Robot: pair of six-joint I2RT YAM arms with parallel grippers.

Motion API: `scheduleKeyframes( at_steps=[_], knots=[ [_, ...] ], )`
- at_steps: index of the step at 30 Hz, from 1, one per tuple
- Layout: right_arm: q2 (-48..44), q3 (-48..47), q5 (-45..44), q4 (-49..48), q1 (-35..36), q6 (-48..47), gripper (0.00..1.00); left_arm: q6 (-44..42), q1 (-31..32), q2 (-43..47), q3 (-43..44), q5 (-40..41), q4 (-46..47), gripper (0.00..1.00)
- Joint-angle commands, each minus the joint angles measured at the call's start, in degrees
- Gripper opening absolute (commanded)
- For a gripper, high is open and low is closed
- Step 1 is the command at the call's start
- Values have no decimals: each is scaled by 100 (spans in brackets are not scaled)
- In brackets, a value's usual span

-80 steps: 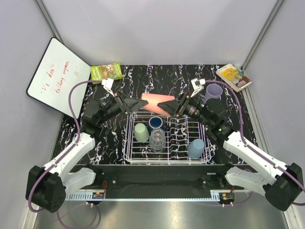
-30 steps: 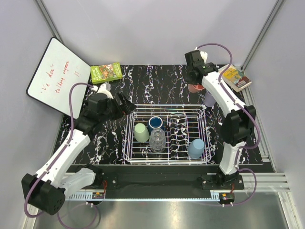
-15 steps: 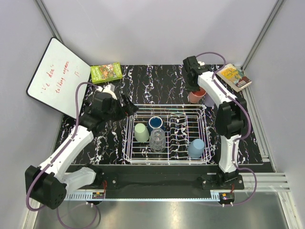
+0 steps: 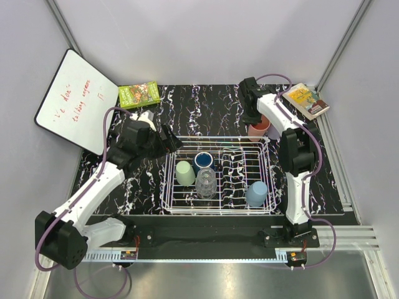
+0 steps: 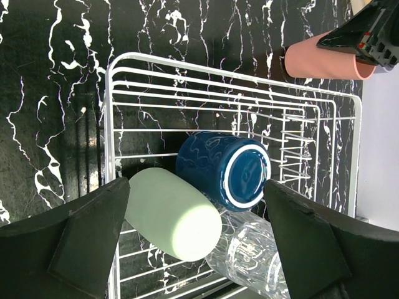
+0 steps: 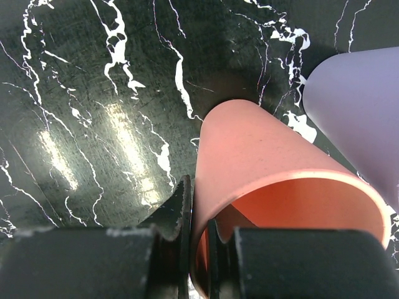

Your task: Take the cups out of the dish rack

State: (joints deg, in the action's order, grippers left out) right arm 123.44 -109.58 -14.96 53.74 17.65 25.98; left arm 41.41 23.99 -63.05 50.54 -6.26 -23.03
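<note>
Salmon-pink cup (image 6: pixel 268 162), its wall pinched by the right pincer (image 6: pixel 199 240), was just beside the lavender cup (image 6: pixel 355 106), which a careless release could topple.

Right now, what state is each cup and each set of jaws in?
Salmon cup: out, mouth up, pinched.
Lavender cup: out, beside salmon.
Green cup: racked, inverted.
Dark blue cup: racked.
Clear glass: racked.
Blue-grey cup: racked, inverted.
Right jaws: shut on salmon rim.
Left jaws: open, empty.
</note>
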Motion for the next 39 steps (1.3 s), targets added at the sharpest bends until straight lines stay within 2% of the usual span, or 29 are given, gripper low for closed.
scheduleKeyframes(
  at_steps=[1,2,3,6,10,18,22,24,27,30,34,39],
  knots=[
    [111,-257,187,137,-51,30,0,-36,53,-76,131,-121,141,93],
    [93,-248,178,137,-51,39,3,-45,62,-68,131,-112,141,93],
    [49,-239,178,129,-42,56,15,-45,62,-76,114,-112,141,93],
    [-161,-195,230,15,-42,92,36,-63,80,-41,105,-86,141,93],
    [-486,-230,239,-65,-42,57,46,-63,89,-23,87,-60,141,93],
    [-1031,-424,239,-126,-34,65,53,-124,132,11,140,63,141,94],
    [-1830,-170,230,-529,72,83,62,-352,176,38,271,336,0,95],
    [-2182,225,196,-749,246,65,64,-458,264,3,377,564,-88,95],
    [-2990,1007,47,-1338,502,22,74,-712,510,-172,569,1028,-316,95],
    [-3815,1640,-138,-1708,888,21,75,-897,861,-470,807,1408,-807,94],
    [-4450,2352,-227,-1910,1406,179,75,-959,1476,-612,896,1944,-1037,93],
    [-4995,3003,-235,-2034,1706,285,75,-792,1565,-683,668,1980,-1072,93]
  ],
)
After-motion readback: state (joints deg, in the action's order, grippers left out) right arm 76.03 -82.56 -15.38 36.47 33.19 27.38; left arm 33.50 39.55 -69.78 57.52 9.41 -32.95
